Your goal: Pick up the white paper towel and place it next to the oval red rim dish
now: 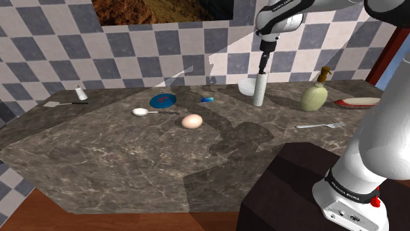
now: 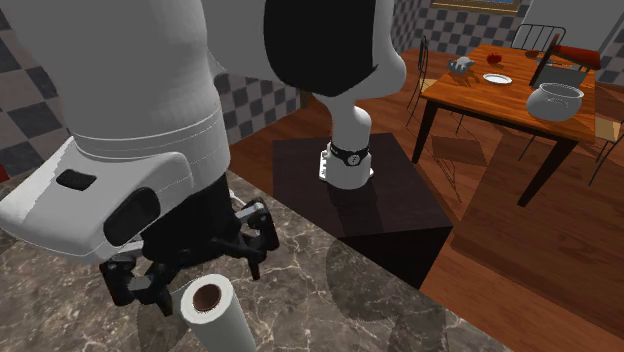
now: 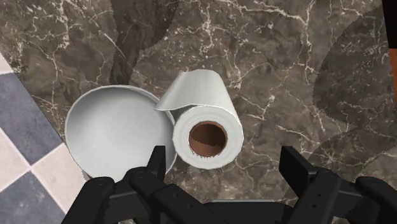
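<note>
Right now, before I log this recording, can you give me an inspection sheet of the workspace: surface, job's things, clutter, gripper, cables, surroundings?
Surface: dark marble counter.
Job's things: white paper towel roll upright beside a white bowl; oval red rim dish at the counter's end toward the shoulder view's right.
Clutter: egg, spoon, blue plate, fork, pale bottle, shaker.
Gripper: above the roll, jaws open, one on either side of it, not touching.
Cables: nothing seen.
Surroundings: checkered wall; wooden table across the room.
</note>
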{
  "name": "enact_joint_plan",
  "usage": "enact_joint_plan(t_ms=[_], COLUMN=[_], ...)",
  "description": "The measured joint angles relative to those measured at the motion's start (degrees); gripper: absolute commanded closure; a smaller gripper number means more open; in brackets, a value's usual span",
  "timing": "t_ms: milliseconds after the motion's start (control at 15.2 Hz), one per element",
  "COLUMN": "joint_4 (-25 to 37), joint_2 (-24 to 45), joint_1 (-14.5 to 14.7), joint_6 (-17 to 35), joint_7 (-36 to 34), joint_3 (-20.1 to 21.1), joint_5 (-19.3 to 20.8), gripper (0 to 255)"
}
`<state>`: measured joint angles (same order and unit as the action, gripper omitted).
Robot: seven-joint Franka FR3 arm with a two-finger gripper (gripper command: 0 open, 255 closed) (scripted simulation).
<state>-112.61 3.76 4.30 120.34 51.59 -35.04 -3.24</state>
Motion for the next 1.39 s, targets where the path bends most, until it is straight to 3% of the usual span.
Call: enact_joint_plan(t_ms=[528,990,1056,1386], joint_4=[0.07,-0.36,-0.36,-0.37], joint_2=[5.70,6.24,6.24,6.15], joint_1=[-1.11,-1.22,-1.22,-1.18], joint_6=[4.28,5.16,5.16,5.13], joint_7=[4.26,4.57,4.57,4.55], joint_3=[0.34,0.44,0.44,0.47], joint_5=[-3.98,-4.42,-4.42,-4.43], gripper=[0,0,255,255])
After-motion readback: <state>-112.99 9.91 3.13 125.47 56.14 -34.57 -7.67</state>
